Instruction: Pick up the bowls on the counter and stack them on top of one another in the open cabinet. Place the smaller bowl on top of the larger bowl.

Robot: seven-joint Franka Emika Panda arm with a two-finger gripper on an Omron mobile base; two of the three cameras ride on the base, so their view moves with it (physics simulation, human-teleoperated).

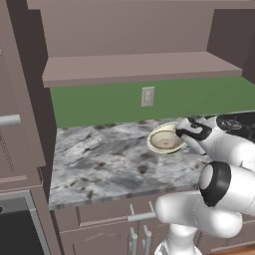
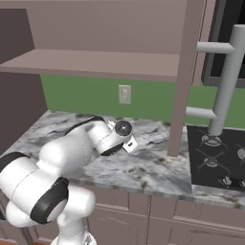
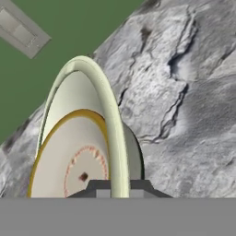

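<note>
The white Franka arm with dark joints bends low across the grey-white marbled stone counter [image 1: 104,159], its elbow near the counter's front edge and its forearm reaching back toward the green wall. The wrist is rolled over, so the hand comes at the bowls from their right side, as the left base view shows.

Above, the wide mauve-brown wall cabinet [image 1: 139,67] with its door swung open shows one long flat shelf board, well above the counter.

The wide pale cream-green glossy bowl [image 3: 103,97] rests on the counter near the back wall, below a white wall outlet [image 1: 147,96]. The shallow tan-brown bowl with a whitish mottled inside [image 3: 73,156] lies within it (already nested, smaller in larger).

The two-finger gripper [image 1: 180,133] sits at the right rim of the cream-green bowl. In the hand view the rim runs straight down between the two dark finger tips [image 3: 97,188], one on each side of the wall; whether they press on it cannot be told.
</note>
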